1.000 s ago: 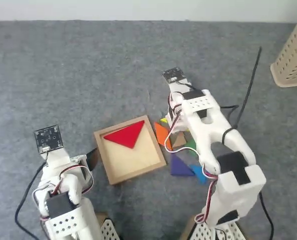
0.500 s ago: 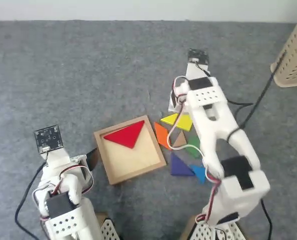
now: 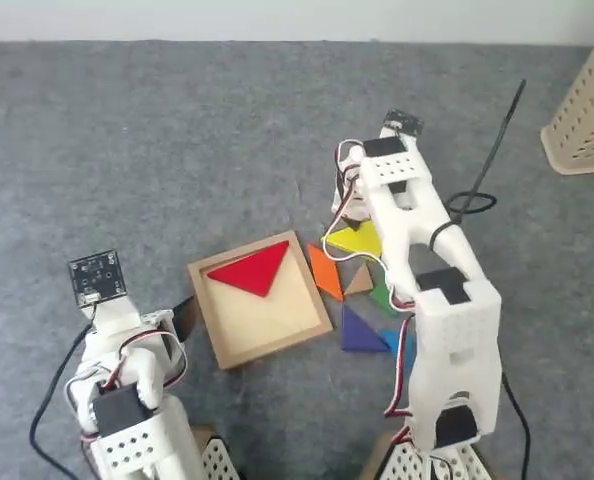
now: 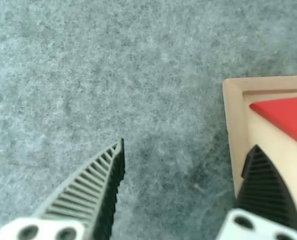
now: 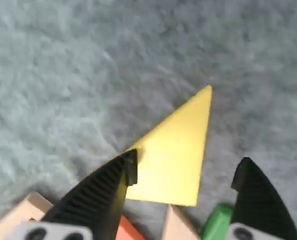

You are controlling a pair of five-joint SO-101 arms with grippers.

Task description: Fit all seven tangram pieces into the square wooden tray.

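Right gripper [image 5: 187,165], ribbed jaws spread, straddles a flat yellow triangle [image 5: 177,147] on the fuzzy grey surface [image 3: 177,130]. Left gripper [image 4: 186,152], jaws apart, hangs by the wooden tray [image 4: 233,130], which holds a red triangle [image 4: 286,112].

It looks like a small robotics lab or a hobbyist's test bench. The left arm [image 3: 127,400] and right arm [image 3: 432,300], both white plastic, stand on a tabletop [image 3: 177,140] covered in grey felt. A bare circuit board [image 3: 97,278], loose wires [image 3: 127,362] and a black cable [image 3: 499,150] are exposed. A pale wall [image 3: 277,18] runs behind, and a beige slotted bin [image 3: 585,105] sits at the edge.
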